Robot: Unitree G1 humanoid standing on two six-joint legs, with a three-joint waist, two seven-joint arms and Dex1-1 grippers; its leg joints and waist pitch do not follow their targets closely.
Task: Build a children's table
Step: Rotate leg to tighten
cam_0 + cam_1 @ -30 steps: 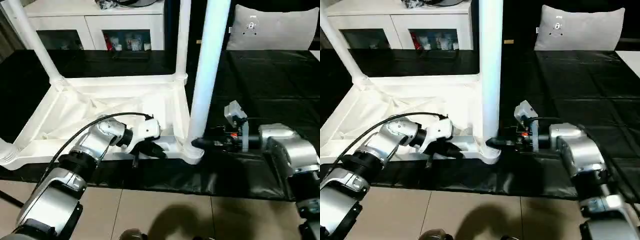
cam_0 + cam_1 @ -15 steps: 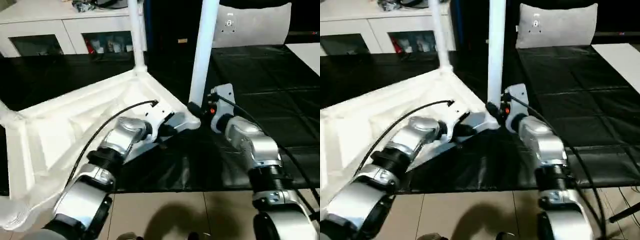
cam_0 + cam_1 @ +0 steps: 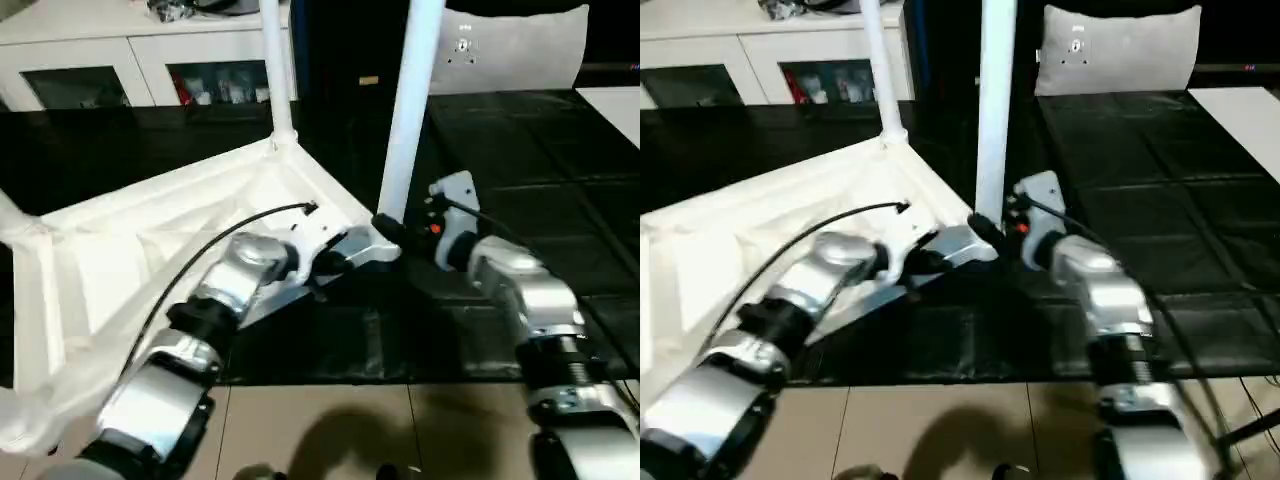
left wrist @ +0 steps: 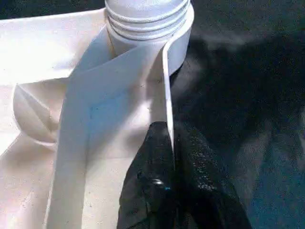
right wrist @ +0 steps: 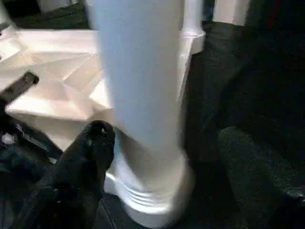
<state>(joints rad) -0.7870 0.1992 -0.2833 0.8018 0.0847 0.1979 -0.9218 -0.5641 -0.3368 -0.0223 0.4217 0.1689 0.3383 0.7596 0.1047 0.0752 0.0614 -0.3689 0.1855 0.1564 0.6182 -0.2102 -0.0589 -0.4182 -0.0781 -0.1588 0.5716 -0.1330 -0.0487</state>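
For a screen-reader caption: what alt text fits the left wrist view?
The left end effector is shut on the thin white rim of the upturned tabletop, one black finger on each side of the wall. Just beyond, a leg sits in the round corner socket, with black table cover beside it.

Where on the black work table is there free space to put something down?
Free: the black cover to the right of the near upright leg, up to the grey cushion. Crowded: the near corner, where left gripper pinches the tabletop rim and right gripper straddles that leg.
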